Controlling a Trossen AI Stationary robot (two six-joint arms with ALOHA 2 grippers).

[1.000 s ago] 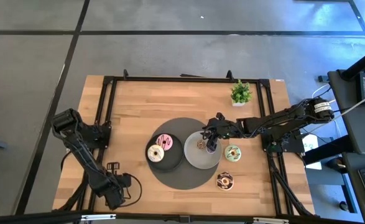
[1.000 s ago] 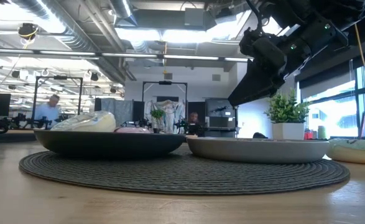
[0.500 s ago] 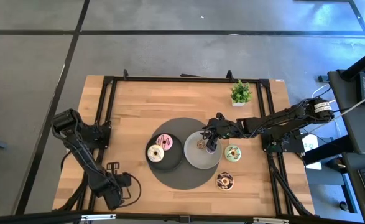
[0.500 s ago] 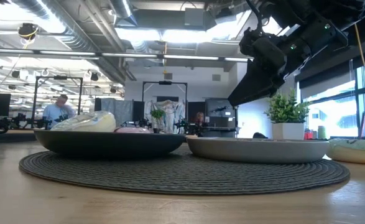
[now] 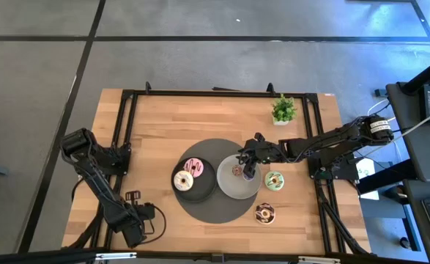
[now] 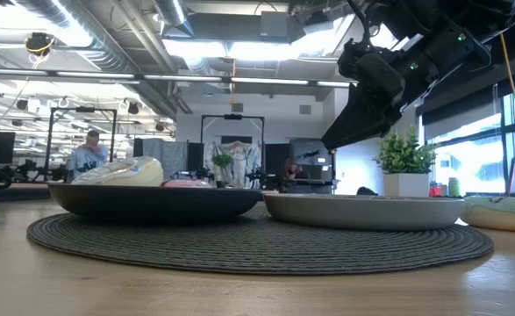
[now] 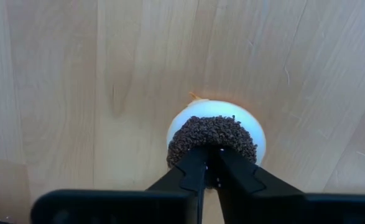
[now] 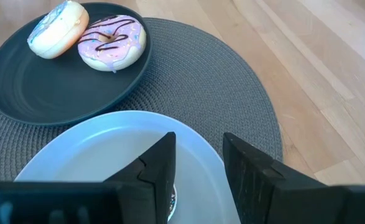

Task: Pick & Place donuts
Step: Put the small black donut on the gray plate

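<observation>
Dark plate: two donuts | grey plate: right fingers apart | left fingers together

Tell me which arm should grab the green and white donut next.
Right. The right gripper hovers open over the grey plate, right beside the green and white donut. The left gripper sits at the table's near left corner, far from it.

Dark plate: cream donut, pink donut with brown squiggle. Pale grey plate. Dark grey woven mat. Green-white donut. Chocolate sprinkled donut.
</observation>
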